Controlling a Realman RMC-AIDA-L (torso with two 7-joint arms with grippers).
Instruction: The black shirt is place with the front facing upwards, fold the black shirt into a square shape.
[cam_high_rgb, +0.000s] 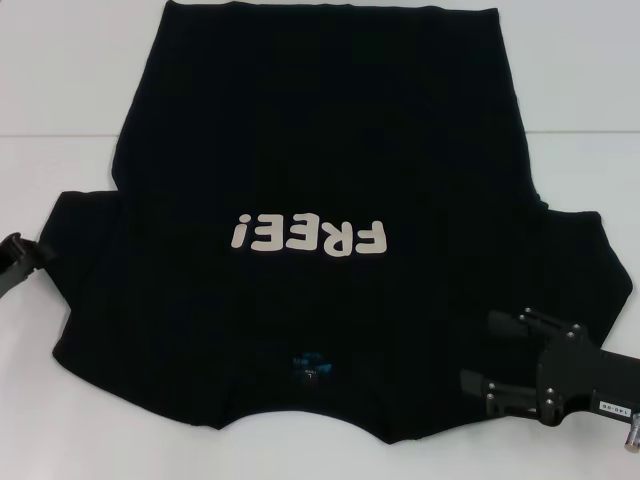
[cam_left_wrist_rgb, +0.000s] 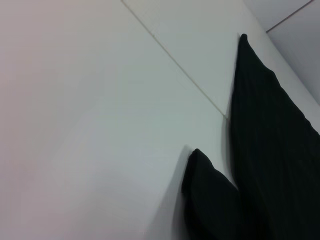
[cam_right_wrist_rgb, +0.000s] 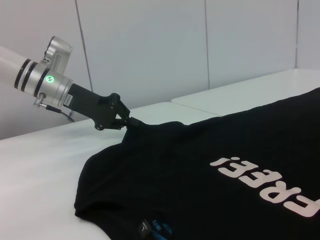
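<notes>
Still at the very start of the fold, by the look of it: black T-shirt (cam_high_rgb: 320, 200) spread mostly flat, front up, on the white table (cam_high_rgb: 70, 120), "FREE!" lettering (cam_high_rgb: 307, 236) reading upside down from the head view, tiny blue neck label (cam_high_rgb: 306, 362) at the near edge, hem at the far end. So collar toward the robot, right sleeve fanned out to the side, left one still partly folded in. Left gripper (cam_right_wrist_rgb: 131, 121) parked right at the tip of the left sleeve (cam_high_rgb: 75, 225), and from the right wrist view seems pinched onto the cloth edge there, fingers together on the fabric, though can't swear the cloth is truly clamped rather than just touched. Barely peeks in at the left border of the head view, and the left wrist view only gives table plus a couple of black cloth corners. Right gripper (cam_high_rgb: 485, 352) hovering over the right sleeve (cam_high_rgb: 590, 250) near the shoulder, fingers clearly apart, nothing between them, not gripping yet. Best guess on the step: pulling the left sleeve outward to spread it flat. Next move probably calls for dropping the right gripper onto the sleeve edge, closing on a single layer, then lifting both sides together and carrying them inward evenly, so the body doesn't drag or bunch up across the table.
</notes>
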